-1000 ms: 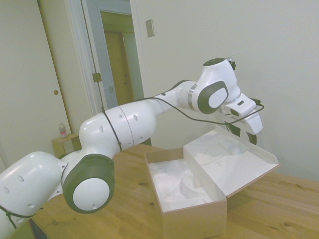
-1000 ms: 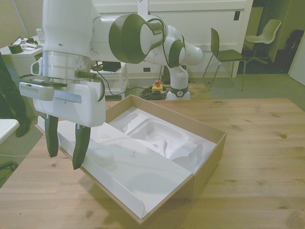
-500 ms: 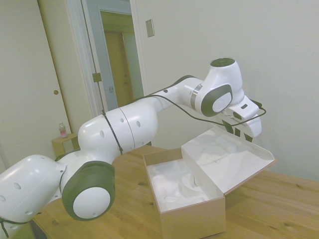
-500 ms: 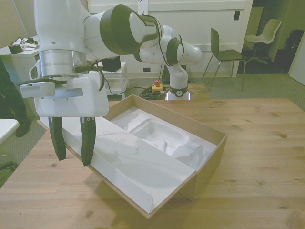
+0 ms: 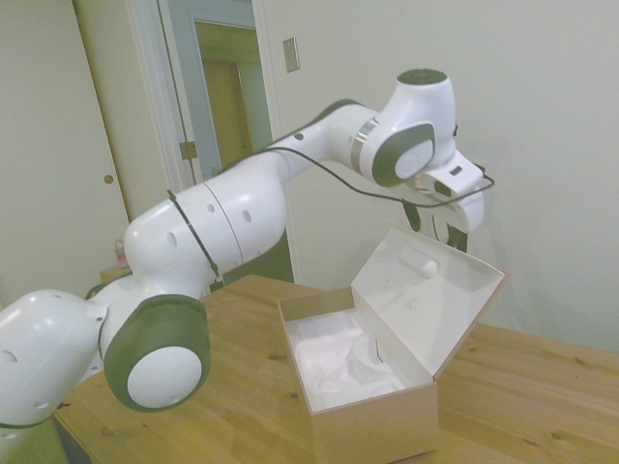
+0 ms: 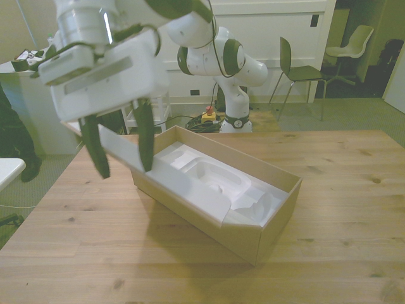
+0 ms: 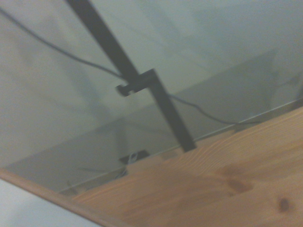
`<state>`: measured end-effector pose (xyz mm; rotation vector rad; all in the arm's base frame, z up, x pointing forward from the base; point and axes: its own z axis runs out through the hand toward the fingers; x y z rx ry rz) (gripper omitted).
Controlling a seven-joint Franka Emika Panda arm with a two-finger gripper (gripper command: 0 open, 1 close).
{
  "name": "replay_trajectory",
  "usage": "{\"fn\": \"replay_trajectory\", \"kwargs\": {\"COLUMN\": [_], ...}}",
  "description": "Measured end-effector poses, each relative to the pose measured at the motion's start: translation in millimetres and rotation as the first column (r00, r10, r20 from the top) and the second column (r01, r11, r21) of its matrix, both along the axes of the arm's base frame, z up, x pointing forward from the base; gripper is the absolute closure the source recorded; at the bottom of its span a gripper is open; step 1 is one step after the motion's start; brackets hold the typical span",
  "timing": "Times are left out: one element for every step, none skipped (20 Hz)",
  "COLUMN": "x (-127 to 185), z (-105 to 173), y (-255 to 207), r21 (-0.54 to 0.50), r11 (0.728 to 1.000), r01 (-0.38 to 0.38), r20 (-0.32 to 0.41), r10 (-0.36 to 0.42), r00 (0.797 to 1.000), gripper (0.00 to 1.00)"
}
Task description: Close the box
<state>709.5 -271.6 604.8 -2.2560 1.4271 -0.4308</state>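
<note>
White rounded arm (image 5: 242, 208) — dark grey joint caps — thin black cable.

A lab-like room: robot arm (image 5: 242, 208), bare walls, spare chairs (image 6: 297, 69).

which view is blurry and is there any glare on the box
Wrist view: soft and out of focus, showing mostly table and wall. Front view: the gripper close to the lens is slightly smeared. Side view: sharp; the box lining is bright white, detail washed out, no hard glare.
</note>
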Motion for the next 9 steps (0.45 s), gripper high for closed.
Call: {"fn": "replay_trajectory", "kwargs": {"x": [-4,-8,-13,-17,-21,-26,-31,-35,-38], "z": [11,19,26,31,35,38,42,46,52], "y": [16,32,50,67,84,99,115,128,139], "r21": [0.012,0.024,0.036,0.047,0.055,0.062,0.068,0.071,0.069], "r11": [0.999,0.997,0.993,0.988,0.980,0.969,0.955,0.941,0.932], "r01": [-0.034,-0.071,-0.110,-0.150,-0.193,-0.240,-0.287,-0.330,-0.355], "r20": [-0.022,-0.051,-0.085,-0.121,-0.153,-0.183,-0.210,-0.226,-0.232], "r10": [0.034,0.072,0.112,0.155,0.200,0.247,0.295,0.337,0.361], "r00": [0.999,0.996,0.990,0.980,0.968,0.951,0.932,0.914,0.903], "gripper": [0.00,0.00,0.00,0.00,0.00,0.00,0.00,0.00,0.00]}}
